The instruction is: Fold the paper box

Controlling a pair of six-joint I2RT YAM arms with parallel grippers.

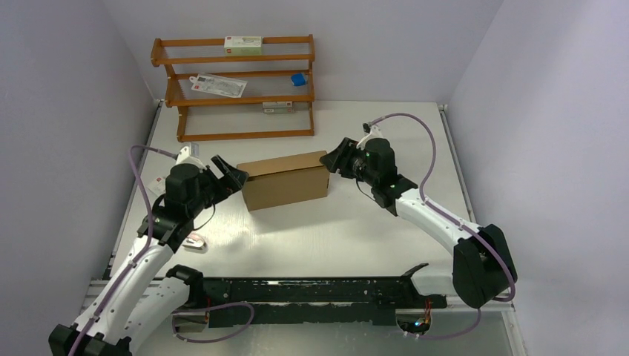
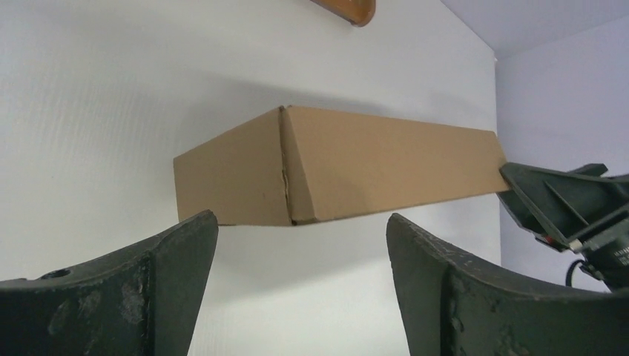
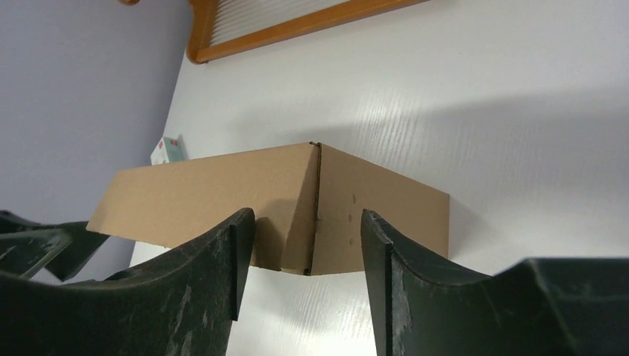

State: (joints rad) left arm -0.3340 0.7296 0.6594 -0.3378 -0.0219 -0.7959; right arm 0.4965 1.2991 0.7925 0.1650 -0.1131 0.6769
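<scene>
The paper box [image 1: 285, 180] stands on the table [image 1: 334, 230] just in front of the wooden rack [image 1: 245, 135], folded into a closed, shallow rectangular shape. Being corrugated cardboard, it is probably light, stiff across its panels, easily dented at corners and seams, and apt to slide when pushed; its short end faces look the soundest holds. The left gripper [image 1: 231, 176], forward-left of the rack, and the right gripper [image 1: 335, 157], forward-right of it, each face one end, the left spread wide, the right about half open, both holding nothing; whether either tip touches the cardboard is unclear.
</scene>
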